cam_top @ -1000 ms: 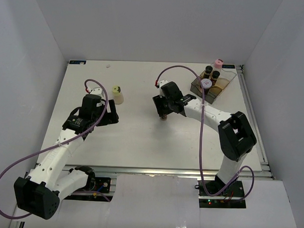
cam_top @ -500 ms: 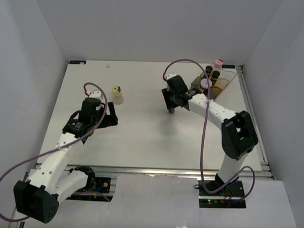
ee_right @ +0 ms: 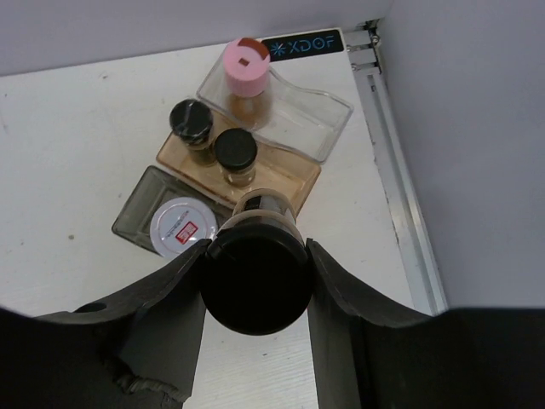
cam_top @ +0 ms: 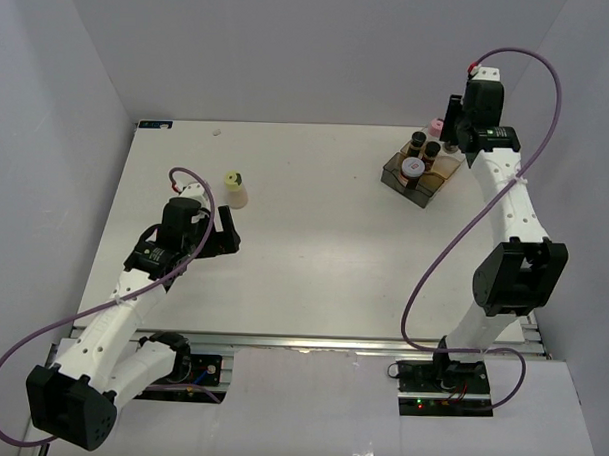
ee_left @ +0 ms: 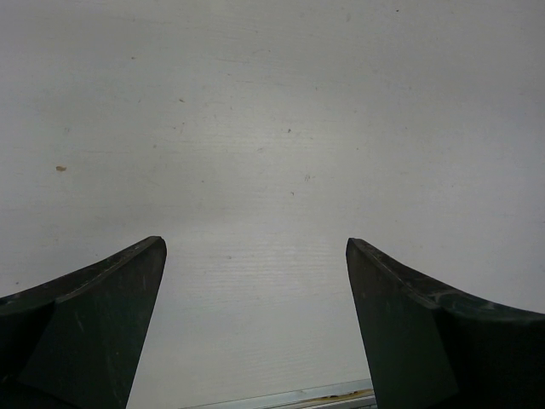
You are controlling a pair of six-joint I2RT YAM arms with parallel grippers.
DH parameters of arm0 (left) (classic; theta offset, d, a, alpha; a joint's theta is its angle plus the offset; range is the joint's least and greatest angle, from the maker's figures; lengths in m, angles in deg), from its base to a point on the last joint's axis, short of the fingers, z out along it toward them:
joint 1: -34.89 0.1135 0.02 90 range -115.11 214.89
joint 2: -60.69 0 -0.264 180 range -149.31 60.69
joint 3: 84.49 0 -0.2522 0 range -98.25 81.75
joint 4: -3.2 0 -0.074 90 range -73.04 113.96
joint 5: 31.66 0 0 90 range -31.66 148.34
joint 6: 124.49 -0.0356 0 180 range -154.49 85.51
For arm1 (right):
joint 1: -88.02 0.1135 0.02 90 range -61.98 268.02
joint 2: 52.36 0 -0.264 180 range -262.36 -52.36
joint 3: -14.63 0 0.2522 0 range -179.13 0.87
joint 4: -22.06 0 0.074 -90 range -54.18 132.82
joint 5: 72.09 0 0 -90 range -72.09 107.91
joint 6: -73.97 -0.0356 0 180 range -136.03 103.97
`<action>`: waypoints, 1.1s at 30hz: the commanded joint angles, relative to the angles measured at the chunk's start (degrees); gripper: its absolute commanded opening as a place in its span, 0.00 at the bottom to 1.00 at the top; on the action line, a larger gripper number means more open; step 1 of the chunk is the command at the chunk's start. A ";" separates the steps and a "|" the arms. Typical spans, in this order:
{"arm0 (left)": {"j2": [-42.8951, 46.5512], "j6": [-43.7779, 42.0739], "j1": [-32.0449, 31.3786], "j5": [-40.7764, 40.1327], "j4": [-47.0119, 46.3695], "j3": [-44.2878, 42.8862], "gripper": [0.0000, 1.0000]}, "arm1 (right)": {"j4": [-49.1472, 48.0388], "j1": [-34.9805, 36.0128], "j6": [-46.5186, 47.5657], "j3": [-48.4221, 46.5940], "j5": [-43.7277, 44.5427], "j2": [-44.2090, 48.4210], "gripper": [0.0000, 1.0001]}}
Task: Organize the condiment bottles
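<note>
In the overhead view, your right gripper [cam_top: 454, 145] hung high at the tray's [cam_top: 395, 177] right-hand side, in the table's [cam_top: 314, 248] far right corner. Four bottles already stood in that tray: a pink-capped bottle [cam_top: 436, 126], two black-capped bottles [cam_top: 418, 140], and a white-capped jar [cam_top: 413, 167]. The cream bottle [cam_top: 235, 190] stood alone, well apart on the left, with your left gripper [cam_top: 227, 239] near it but not touching. Your left wrist camera showed its fingers [ee_left: 85, 315] spread wide over bare table, with nothing between them. Your right wrist camera showed the fingers [ee_right: 162, 315] closed tight on a dark bottle [ee_right: 255, 277] with a black cap. It was held upright high at the tray's right-hand side and not yet set down. By my reckoning you were well past halfway: four were placed, a fifth was about to go in, and the cream bottle was still left to fetch. I could not tell which compartment the held bottle was meant for.
</note>
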 commanded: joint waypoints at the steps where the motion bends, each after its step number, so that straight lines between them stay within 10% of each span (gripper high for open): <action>1: 1.04 -0.42 0.00 1.72 -1.13 0.57 0.98 | -1.13 -3.53 0.36 -2.90 0.71 -2.97 0.08; 33: -2.04 -0.95 -0.72 2.11 -1.26 0.46 0.98 | -16.30 -7.14 1.14 -3.29 -6.72 -21.53 0.10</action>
